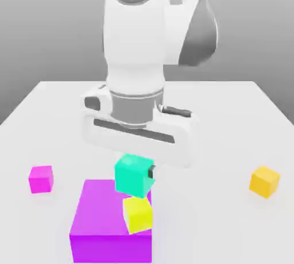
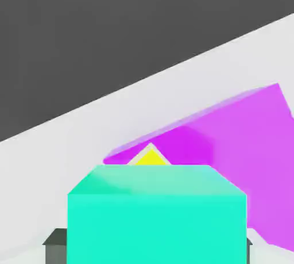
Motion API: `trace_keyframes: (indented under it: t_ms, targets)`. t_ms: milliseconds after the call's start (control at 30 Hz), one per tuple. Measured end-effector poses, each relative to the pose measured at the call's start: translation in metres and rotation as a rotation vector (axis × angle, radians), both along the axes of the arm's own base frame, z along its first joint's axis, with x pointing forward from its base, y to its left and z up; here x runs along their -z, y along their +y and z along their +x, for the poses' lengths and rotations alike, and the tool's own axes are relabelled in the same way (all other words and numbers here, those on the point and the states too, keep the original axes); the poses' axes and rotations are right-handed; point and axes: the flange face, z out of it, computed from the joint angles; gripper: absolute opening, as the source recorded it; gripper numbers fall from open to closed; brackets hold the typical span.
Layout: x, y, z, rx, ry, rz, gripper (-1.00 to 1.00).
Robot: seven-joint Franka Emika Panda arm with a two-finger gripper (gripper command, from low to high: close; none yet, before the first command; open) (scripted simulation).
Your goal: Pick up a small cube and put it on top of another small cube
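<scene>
Half done, by my judgement: the claw [image 1: 135, 172] grips the teal cube [image 1: 133, 175], lifted just above the lemon-yellow cube [image 1: 138, 214] on the purple block [image 1: 103, 222]; lowering and release remain.

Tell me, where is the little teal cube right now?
In the exterior view the teal cube hangs in the gripper near the middle, just above the lemon-yellow cube, which sits on the big purple block.
</scene>
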Motion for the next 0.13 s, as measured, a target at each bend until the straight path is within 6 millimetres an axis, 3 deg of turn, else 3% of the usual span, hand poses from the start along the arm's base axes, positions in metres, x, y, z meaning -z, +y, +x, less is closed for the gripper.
trace_keyframes:
  t_ms: [33,133]
  targets:
    - [0.0096,0.0,-0.0007,0.0,0.0,0.0,1.0]
    - [0.0096,-0.0003,-0.0007,0.001,0.0,0.0,1.0]
